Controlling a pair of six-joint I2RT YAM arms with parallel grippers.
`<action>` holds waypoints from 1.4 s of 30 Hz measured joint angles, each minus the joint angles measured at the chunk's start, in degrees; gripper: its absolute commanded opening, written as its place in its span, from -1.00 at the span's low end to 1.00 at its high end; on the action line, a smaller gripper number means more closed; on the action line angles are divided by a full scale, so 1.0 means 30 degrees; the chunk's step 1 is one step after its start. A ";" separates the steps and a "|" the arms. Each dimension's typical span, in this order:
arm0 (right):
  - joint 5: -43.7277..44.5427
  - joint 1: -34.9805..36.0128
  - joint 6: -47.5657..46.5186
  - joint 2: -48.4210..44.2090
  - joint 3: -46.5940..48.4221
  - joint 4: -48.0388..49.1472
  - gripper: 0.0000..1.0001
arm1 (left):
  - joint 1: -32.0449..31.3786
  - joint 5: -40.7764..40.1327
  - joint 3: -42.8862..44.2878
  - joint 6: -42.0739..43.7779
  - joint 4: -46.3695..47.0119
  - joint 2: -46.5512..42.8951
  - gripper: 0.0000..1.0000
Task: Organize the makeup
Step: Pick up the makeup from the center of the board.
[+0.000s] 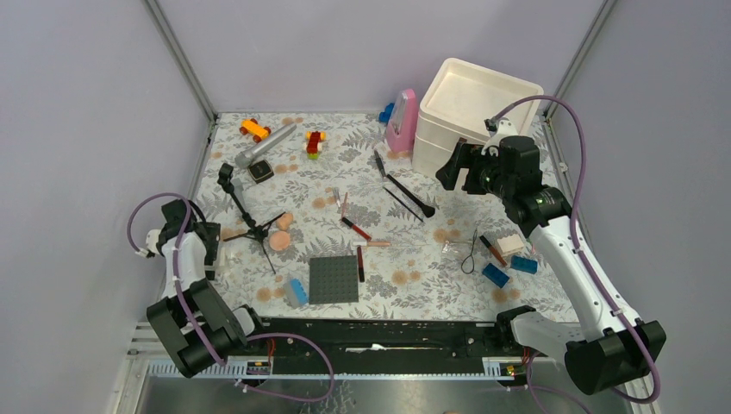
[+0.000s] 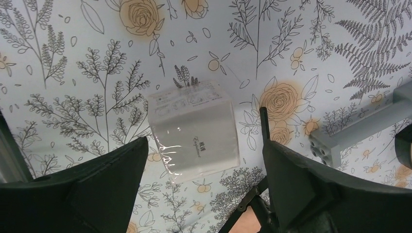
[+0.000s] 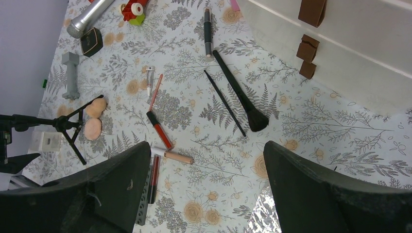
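Note:
Makeup lies scattered on the flowered cloth: a thick black brush (image 3: 240,94) and a thin one (image 3: 224,103), a red lipstick (image 3: 159,129), a pale pink stick (image 3: 177,157), a red-and-black stick (image 3: 154,178) and peach puffs (image 3: 92,128). A beige sponge block (image 1: 509,244) sits at the right. My right gripper (image 3: 206,150) hangs open and empty high over the brushes, beside the white bins (image 1: 472,108). My left gripper (image 2: 204,141) is open, low at the left edge, over a small white wrapped box (image 2: 194,131). The box rests on the cloth, apart from both fingers.
A black mini tripod (image 1: 246,207) stands right of the left gripper. A grey studded plate (image 1: 334,279), blue bricks (image 1: 495,274), a microphone (image 1: 265,145), a toy car (image 1: 255,129) and a pink bottle (image 1: 402,122) also lie about. A grey brick (image 2: 354,131) is near the left gripper.

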 measured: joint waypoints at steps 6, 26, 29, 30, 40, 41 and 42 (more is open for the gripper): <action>0.0000 0.0000 0.0000 0.0095 -0.0022 -0.0007 0.88 | 0.0000 0.0000 -0.0080 -0.0182 0.0743 0.0765 0.98; 0.0160 0.0015 -0.0015 0.0321 -0.0066 -0.0007 0.88 | 0.0000 0.0488 -0.0816 -0.0168 0.1749 0.1399 -0.51; 0.0182 0.0015 -0.0015 0.0321 -0.0066 -0.0007 0.88 | 0.0000 0.0627 -0.0175 -0.0022 0.0867 0.0911 -0.58; 0.0197 0.0015 -0.0015 0.0321 -0.0066 -0.0007 0.89 | 0.0000 0.0663 0.0182 0.0058 0.0532 0.0648 -0.61; 0.0823 0.0015 0.0146 -0.0211 -0.0066 0.0036 0.89 | -0.0517 0.0211 0.9857 0.1530 -0.2375 -0.1647 -0.59; 0.0838 0.0015 0.0160 -0.0306 -0.0066 0.0051 0.90 | -0.0634 0.0255 1.0921 0.1683 -0.2579 -0.1654 -0.53; 0.0860 0.0015 0.0197 -0.0401 -0.0066 0.0080 0.90 | -0.0780 0.0357 1.1992 0.1836 -0.2783 -0.1632 -0.51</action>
